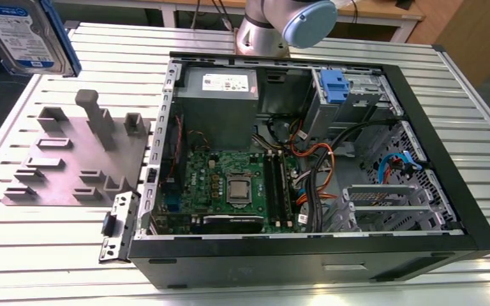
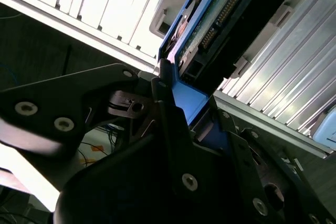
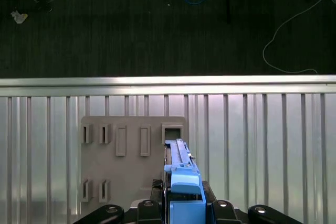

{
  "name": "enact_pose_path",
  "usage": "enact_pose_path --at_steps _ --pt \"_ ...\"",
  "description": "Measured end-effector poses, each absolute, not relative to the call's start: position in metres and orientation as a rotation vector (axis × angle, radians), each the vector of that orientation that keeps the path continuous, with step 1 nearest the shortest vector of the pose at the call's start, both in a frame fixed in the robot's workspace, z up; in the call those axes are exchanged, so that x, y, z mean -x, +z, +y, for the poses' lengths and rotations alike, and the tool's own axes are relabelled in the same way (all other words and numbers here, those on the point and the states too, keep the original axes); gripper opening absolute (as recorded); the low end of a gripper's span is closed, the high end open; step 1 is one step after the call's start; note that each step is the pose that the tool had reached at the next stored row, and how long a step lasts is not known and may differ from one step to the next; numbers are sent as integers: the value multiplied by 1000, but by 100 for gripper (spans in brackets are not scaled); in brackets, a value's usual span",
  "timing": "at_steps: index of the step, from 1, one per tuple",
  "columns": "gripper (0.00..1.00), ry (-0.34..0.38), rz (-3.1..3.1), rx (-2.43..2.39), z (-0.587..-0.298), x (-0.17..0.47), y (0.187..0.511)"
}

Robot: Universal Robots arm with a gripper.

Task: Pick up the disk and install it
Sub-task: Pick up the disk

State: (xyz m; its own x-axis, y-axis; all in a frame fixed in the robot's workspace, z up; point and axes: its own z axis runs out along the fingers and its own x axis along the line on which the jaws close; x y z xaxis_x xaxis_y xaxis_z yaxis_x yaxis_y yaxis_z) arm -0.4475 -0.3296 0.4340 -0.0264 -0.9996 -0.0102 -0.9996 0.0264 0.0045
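Observation:
The disk (image 1: 23,35) hangs in the air at the exterior view's top left, its white-and-blue label facing the camera and its blue carrier along the edge. In the first wrist view the disk (image 3: 181,174) shows edge-on above the grey slotted fixture plate (image 3: 126,156), with my gripper (image 3: 184,211) shut on its blue carrier. The second wrist view shows the disk's (image 2: 220,19) circuit-board side and connector, with black fingers (image 2: 168,108) clamping the blue frame.
An open black computer case (image 1: 449,191) lies on the slatted aluminium table (image 1: 49,255). It holds a motherboard, cables, a grey power supply (image 1: 219,83) and a silver drive cage with a blue latch (image 1: 334,86). The grey fixture plate (image 1: 66,159) stands beside the case.

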Motion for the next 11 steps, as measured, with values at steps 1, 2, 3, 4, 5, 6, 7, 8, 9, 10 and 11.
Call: enact_pose_path --at_steps 1,2,3,4,5,6,7,8,9,10,11 --pt "36 16 2248 2189 -330 447 436" --pt "36 16 2248 2189 -330 447 438" --pt "36 16 2248 2189 -330 447 440" --pt "36 16 2248 2189 -330 447 442" --pt "36 16 2248 2189 -330 447 444" --pt "36 16 2248 2189 -330 448 445" --pt "36 16 2248 2189 -330 448 446" --pt "36 16 2247 2189 -330 447 447" --pt "36 16 2248 2189 -330 447 449" --pt "36 16 2247 2189 -330 447 449" --pt "36 16 2247 2189 -330 448 450"
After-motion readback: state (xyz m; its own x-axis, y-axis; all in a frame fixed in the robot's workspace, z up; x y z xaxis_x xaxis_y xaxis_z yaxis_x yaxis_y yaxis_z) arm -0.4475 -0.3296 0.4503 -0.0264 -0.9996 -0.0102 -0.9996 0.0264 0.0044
